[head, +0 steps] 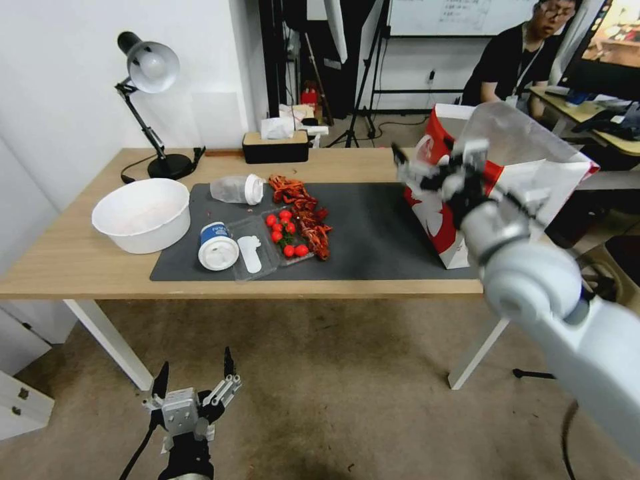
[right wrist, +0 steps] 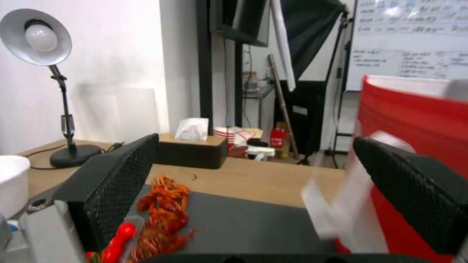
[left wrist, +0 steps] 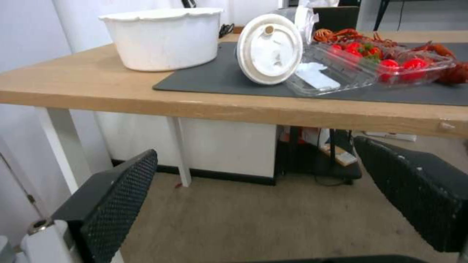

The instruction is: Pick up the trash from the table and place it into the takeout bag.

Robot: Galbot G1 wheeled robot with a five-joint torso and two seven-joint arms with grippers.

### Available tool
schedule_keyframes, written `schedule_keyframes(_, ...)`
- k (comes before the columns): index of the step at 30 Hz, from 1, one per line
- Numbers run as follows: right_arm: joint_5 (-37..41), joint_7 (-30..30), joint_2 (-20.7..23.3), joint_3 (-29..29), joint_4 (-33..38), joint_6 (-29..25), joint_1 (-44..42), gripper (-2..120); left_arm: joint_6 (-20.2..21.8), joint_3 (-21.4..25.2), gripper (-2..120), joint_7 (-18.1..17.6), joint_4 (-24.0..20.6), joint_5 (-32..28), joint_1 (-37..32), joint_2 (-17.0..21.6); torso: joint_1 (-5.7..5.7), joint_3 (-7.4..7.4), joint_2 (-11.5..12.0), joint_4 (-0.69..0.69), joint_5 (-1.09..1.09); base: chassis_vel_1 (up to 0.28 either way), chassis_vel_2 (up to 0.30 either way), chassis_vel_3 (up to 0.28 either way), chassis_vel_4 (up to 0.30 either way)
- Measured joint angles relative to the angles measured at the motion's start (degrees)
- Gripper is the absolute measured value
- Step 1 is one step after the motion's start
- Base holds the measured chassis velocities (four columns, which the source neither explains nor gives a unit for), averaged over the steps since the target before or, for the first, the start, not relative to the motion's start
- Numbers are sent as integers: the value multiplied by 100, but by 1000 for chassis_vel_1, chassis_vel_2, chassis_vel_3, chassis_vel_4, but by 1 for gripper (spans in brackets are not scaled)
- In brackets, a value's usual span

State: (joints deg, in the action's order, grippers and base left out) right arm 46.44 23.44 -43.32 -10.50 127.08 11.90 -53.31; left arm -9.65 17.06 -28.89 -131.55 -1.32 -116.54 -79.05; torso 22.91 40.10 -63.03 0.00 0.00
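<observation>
Head view: your right hand (head: pixel 437 167) hovers spread beside the takeout bag (head: pixel 467 200) on the counter (head: pixel 73 260); trash (head: pixel 267 230) litters the mat, left hand (head: pixel 193 387) spread below.

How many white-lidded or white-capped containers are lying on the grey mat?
2. The clear white-capped container lies on its side at the mat's far left; the blue-white lidded cup lies nearer the front edge, beside the clear tray. Others could be hidden inside the takeout bag.
</observation>
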Motion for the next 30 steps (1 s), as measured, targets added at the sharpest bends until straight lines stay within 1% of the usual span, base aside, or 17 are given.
schedule_keyframes(1,-134,-32,-26,-101,62,-77,-236,100,0,-1,100,1,3,-5,12,2,0,0,0,0,0,0,0,0,0)
schedule_keyframes(2,-134,-32,-26,-101,62,-77,-236,100,0,-1,100,1,3,-5,12,2,0,0,0,0,0,0,0,0,0)
schedule_keyframes(3,-467,-136,-111,-332,166,-293,-746,100,0,-9,100,4,11,-16,33,6,0,0,0,0,-1,0,0,0,0)
schedule_keyframes(4,-898,-274,-282,-645,279,-567,-1457,100,1,-12,100,5,25,-27,53,17,0,0,0,0,-1,0,0,0,0)
schedule_keyframes(5,-1189,-389,-434,-794,320,-727,-1880,100,2,-12,100,8,35,-41,70,34,0,-1,0,0,-1,0,0,0,0)
schedule_keyframes(6,-1189,-389,-434,-794,320,-727,-1880,100,2,-12,100,8,35,-41,70,34,0,-1,0,0,-1,0,0,0,0)
schedule_keyframes(9,-2034,-660,-1018,-1065,348,-1330,-2935,100,28,-11,100,14,48,-141,138,78,-1,-1,-1,-1,-1,0,0,0,0)
schedule_keyframes(10,-2034,-660,-1018,-1065,348,-1330,-2935,100,28,-11,100,14,48,-141,138,78,-1,-1,-1,-1,-1,0,0,0,0)
schedule_keyframes(13,-2817,-836,-1540,-1134,106,-2024,-3686,100,224,-40,100,24,-98,-413,170,145,0,-1,-1,0,0,0,0,0,0)
schedule_keyframes(14,-2817,-836,-1540,-1134,106,-2024,-3686,100,224,-40,100,24,-98,-413,170,145,0,-1,-1,0,0,0,0,0,0)
schedule_keyframes(17,-3246,-866,-1904,-1125,-115,-2514,-4278,100,364,-11,100,53,-241,-630,262,221,-1,0,-1,-2,-1,0,0,0,0)
schedule_keyframes(18,-3246,-866,-1904,-1125,-115,-2514,-4278,100,364,-11,100,53,-241,-630,262,221,-1,0,-1,-2,-1,0,0,0,0)
schedule_keyframes(20,-3427,-871,-2082,-1109,-222,-2695,-4566,100,424,37,100,56,-297,-742,339,287,0,0,-1,0,-2,0,0,0,0)
schedule_keyframes(26,-3548,-947,-2318,-1074,-497,-2921,-4864,100,467,76,100,50,-324,-840,456,360,1,0,0,0,-1,0,0,0,0)
schedule_keyframes(30,-3564,-955,-2369,-1054,-552,-2935,-4899,100,475,76,100,47,-334,-847,486,374,1,0,0,0,-1,0,0,0,0)
